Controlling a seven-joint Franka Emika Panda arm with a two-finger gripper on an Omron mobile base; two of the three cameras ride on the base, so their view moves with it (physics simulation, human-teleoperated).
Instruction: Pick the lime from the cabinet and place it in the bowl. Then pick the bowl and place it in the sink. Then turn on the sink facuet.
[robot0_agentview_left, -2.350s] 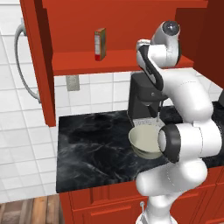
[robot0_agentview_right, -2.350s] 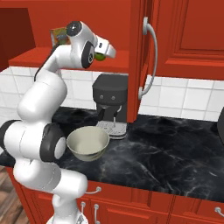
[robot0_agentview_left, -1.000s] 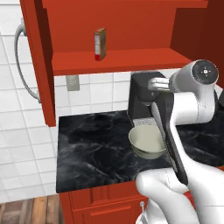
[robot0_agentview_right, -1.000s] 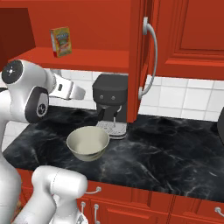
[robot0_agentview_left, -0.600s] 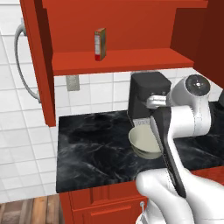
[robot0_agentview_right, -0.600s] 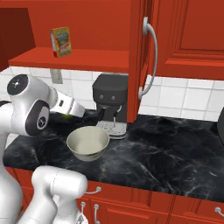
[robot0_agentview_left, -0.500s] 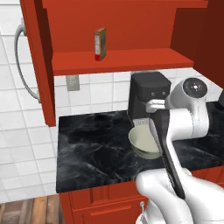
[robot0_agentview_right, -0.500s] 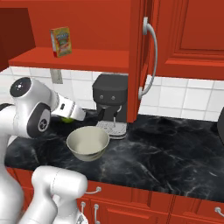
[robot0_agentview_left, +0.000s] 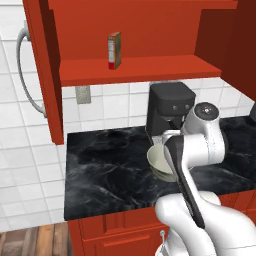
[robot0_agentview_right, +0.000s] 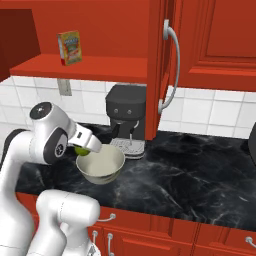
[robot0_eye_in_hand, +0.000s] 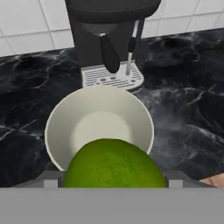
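Right now we hold the lime (robot0_agentview_right: 81, 149) in our gripper (robot0_agentview_right: 86, 148), the jaws closed on it from both sides. In the hand view the lime (robot0_eye_in_hand: 114, 164) bulks large and green at the bottom, just above the near rim of the bowl (robot0_eye_in_hand: 99, 126). From the right base view the fruit sits at the bowl's (robot0_agentview_right: 101, 165) left edge, a little above the rim, not yet resting inside.

We see the bowl standing upright on the black marbled counter (robot0_agentview_right: 200, 175), just in front of the coffee machine (robot0_agentview_right: 127, 117), near its ribbed drip tray (robot0_eye_in_hand: 113, 77). In the left base view the bowl (robot0_agentview_left: 159, 161) peeks out from behind our own arm, with the coffee machine (robot0_agentview_left: 168, 104) behind it.

Above, the cabinet (robot0_agentview_left: 135, 70) stands with its door (robot0_agentview_right: 159, 65) swung wide; a small box (robot0_agentview_left: 114, 50) stands on the red shelf, well to the left of the coffee machine. White tiles (robot0_agentview_left: 115, 105) cover the wall between shelf and counter, and an outlet plate (robot0_agentview_left: 83, 94) sits on them under the shelf.
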